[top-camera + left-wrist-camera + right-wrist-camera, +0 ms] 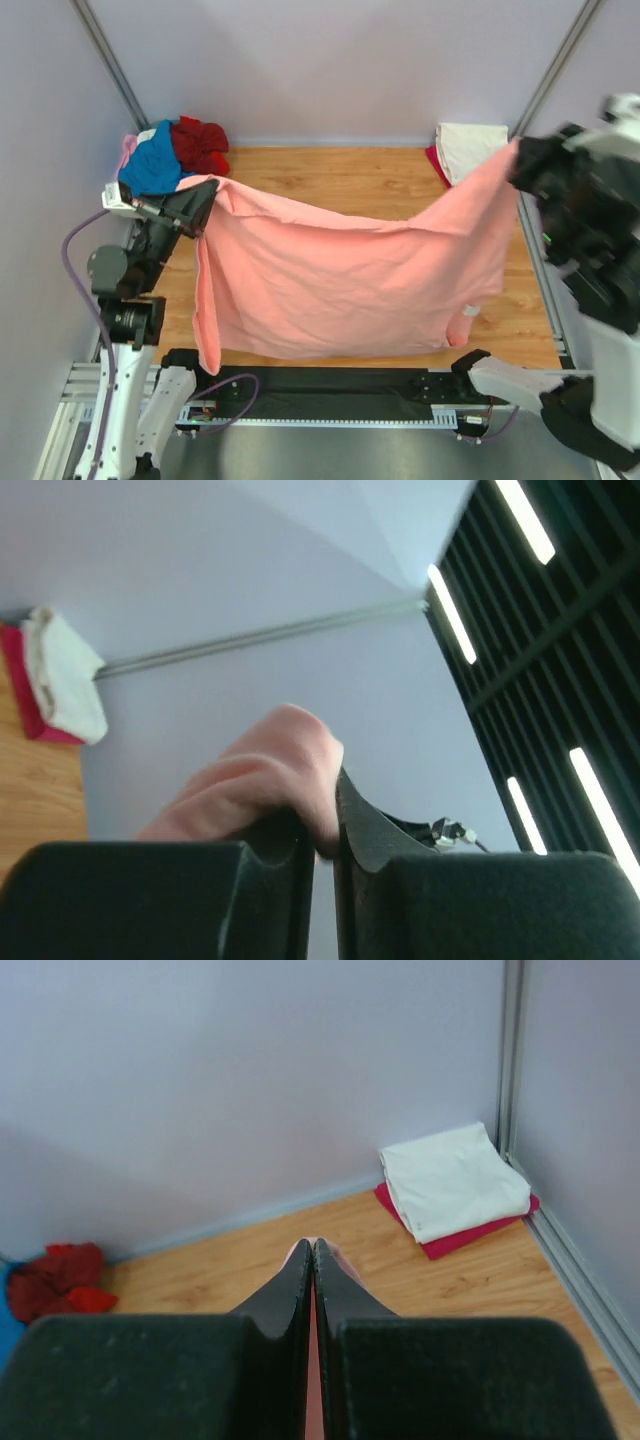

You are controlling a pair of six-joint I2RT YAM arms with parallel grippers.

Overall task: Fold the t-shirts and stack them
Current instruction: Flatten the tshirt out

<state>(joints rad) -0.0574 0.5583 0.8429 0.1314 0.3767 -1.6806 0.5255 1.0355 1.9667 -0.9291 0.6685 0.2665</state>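
The pink shirt (340,280) hangs stretched above the table (350,170) between the two arms, sagging in the middle. The left claw (205,200) pinches one top corner with its jaws almost together, and the right claw (518,165) is closed tight on the other. A blue shirt (150,165) and a red shirt (200,145) lie crumpled back left; a cream shirt (470,145) lies folded back right.

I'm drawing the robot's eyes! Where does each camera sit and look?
Top: above and behind, looking down at the table; left gripper and right gripper hold up the pink t-shirt.
Left wrist: on its gripper, tilted up at the wall; its fingers pinch the t-shirt.
Right wrist: on its gripper, facing the back wall; shut fingers show.
Both wrist views show the folded cream shirt.
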